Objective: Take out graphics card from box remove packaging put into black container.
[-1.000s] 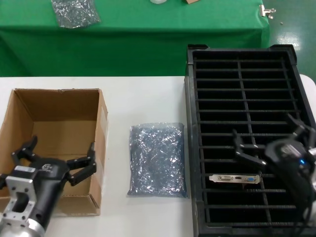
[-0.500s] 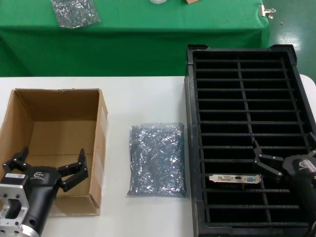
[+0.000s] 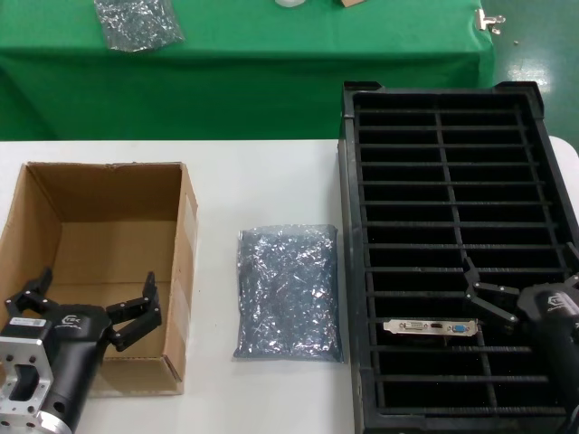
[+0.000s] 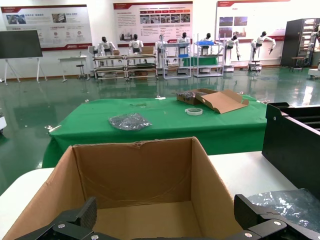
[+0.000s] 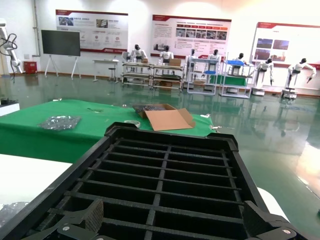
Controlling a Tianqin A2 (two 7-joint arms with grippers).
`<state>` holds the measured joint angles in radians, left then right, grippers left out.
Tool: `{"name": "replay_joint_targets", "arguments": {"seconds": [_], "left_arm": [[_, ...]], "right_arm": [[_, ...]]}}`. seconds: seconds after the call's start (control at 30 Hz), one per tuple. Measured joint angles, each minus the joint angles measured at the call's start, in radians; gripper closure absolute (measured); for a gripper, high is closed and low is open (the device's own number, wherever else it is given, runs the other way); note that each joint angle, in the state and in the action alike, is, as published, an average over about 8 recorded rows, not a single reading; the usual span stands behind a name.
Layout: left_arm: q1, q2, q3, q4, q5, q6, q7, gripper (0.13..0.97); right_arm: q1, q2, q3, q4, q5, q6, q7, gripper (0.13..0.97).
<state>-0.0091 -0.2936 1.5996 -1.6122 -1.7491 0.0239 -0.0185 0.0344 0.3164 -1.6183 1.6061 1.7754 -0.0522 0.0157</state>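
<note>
The graphics card (image 3: pixel 431 326) stands in a near slot of the black container (image 3: pixel 346 226), its silver bracket with blue and white ports facing up. The packaging (image 3: pixel 288 294) lies flat on the white table between the container and the box (image 3: pixel 109 194), which shows nothing inside. My left gripper (image 3: pixel 95 282) is open over the box's near end; its wrist view shows the box (image 4: pixel 135 170) between the left gripper's (image 4: pixel 167 212) spread fingers. My right gripper (image 3: pixel 523 280) is open above the container's near right part, right of the card, with container ribs (image 5: pixel 165 165) below it (image 5: pixel 173 217).
A green-clothed table (image 3: pixel 271 72) runs behind, carrying a smaller silvery bag (image 3: pixel 137 23), an opened flat carton (image 4: pixel 215 99) and a tape roll (image 4: pixel 193 111). The packaging's edge (image 4: pixel 287 202) and the container's wall (image 4: pixel 292 150) show beside the box.
Both arms have drawn back toward the near edge. The right gripper moved right, away from the card, which stayed in its slot. The left gripper sank lower over the box front.
</note>
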Motion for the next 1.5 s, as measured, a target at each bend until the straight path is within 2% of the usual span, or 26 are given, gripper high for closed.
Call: {"name": "replay_joint_targets", "arguments": {"seconds": [1.5], "left_arm": [[0.0,0.0,0.0,0.0,0.0,0.0,0.0,0.132]], "right_arm": [[0.0,0.0,0.0,0.0,0.0,0.0,0.0,0.129]]}}
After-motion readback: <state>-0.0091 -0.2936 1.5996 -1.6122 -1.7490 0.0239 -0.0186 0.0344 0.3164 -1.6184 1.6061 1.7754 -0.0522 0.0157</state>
